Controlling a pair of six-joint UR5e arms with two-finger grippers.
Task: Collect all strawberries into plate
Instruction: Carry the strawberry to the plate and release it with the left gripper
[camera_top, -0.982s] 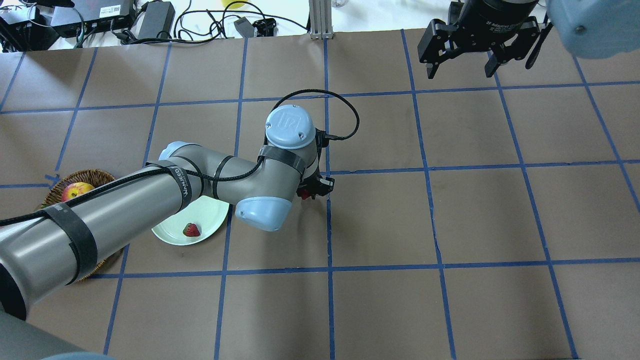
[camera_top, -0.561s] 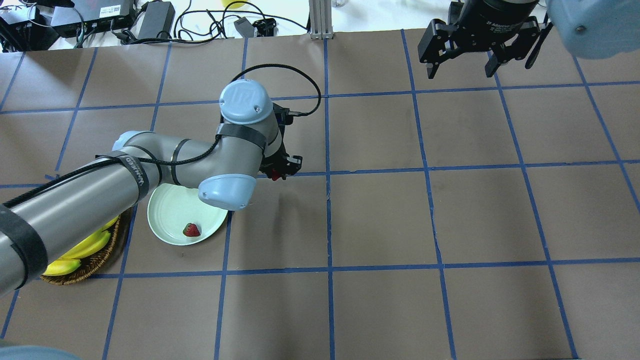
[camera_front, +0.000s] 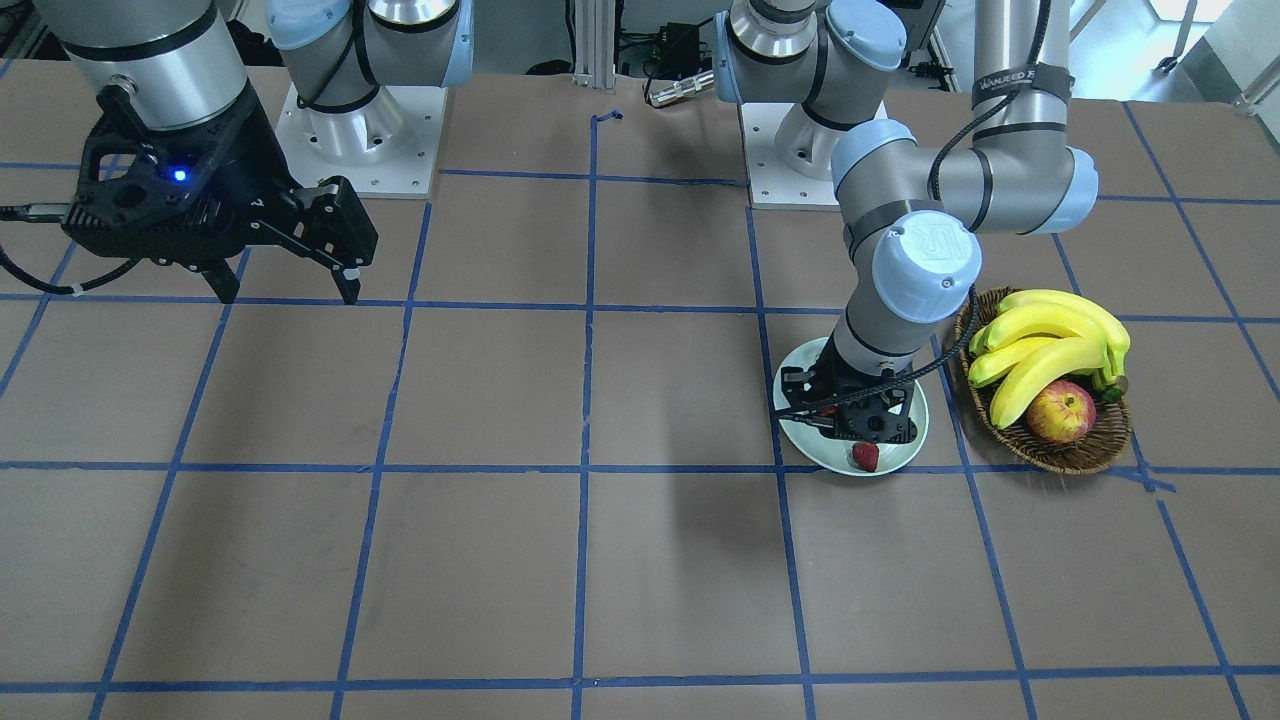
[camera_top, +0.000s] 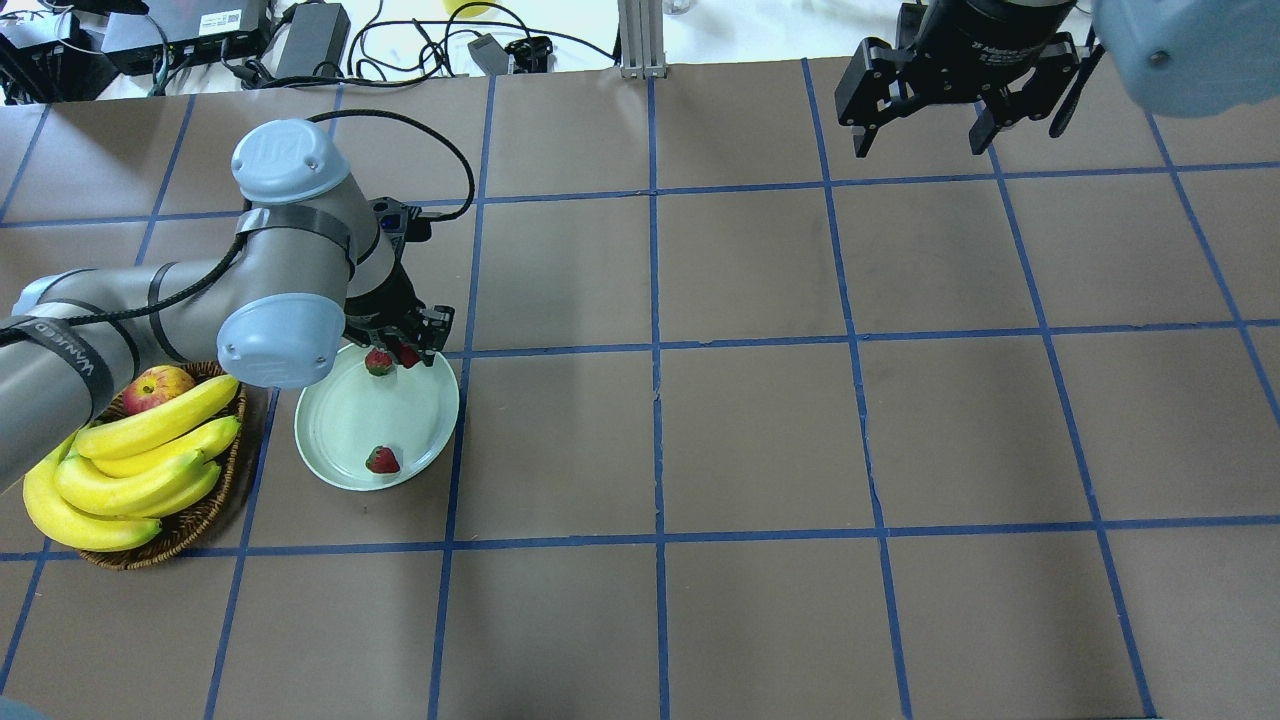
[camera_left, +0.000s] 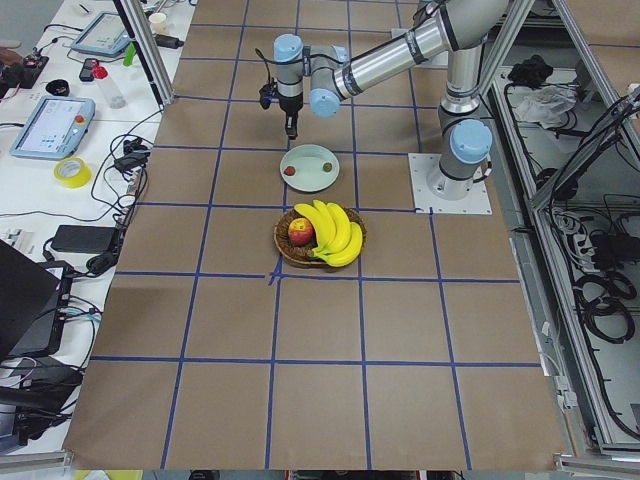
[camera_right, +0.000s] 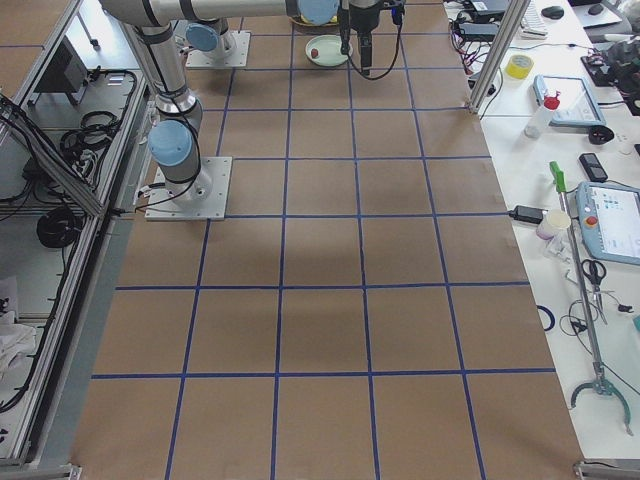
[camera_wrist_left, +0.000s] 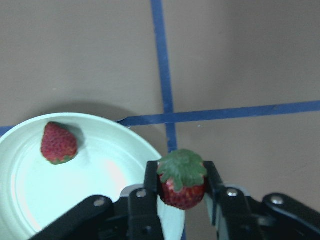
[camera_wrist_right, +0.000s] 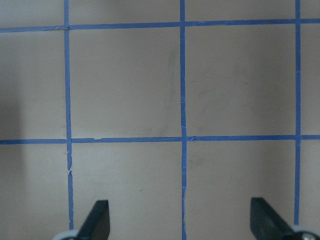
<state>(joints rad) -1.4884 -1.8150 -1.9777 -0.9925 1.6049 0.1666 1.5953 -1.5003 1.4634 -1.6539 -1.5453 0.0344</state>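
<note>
Bringing in what we judge to be the last berry: the left gripper (camera_top: 400, 352) is clamped on the held strawberry (camera_wrist_left: 182, 181), a finger on each flank, green cap showing in the wrist view. It hangs well above the plate (camera_top: 330, 425), over the far-right stretch of the rim near the blue tape cross (camera_wrist_left: 168, 118), so in the wrist view the berry sits right on the rim line, not safely inside it. Two berries already lie in the dish: the far-side strawberry (camera_top: 379, 362) just beside the gripper's line, and the near-side strawberry (camera_top: 382, 460) toward the robot's edge. We shouldn't release here; dropped from this height onto a raised glossy rim, a rounded berry would probably bounce or roll out onto the table. We'd shift inward toward the bare centre, between the two resting berries, then come down low before opening. We need to keep the fingers off the far-side strawberry on the way down, since a nudge could push it over the rim. We'd open only enough to free the berry, then lift straight up so nothing drags. The wicker basket (camera_top: 195, 525) is just beside the plate under the forearm, so we'd keep the arm high there. The right gripper (camera_top: 920, 145) has its fingers spread and empty, parked well apart at the far right; we leave it there.
</note>
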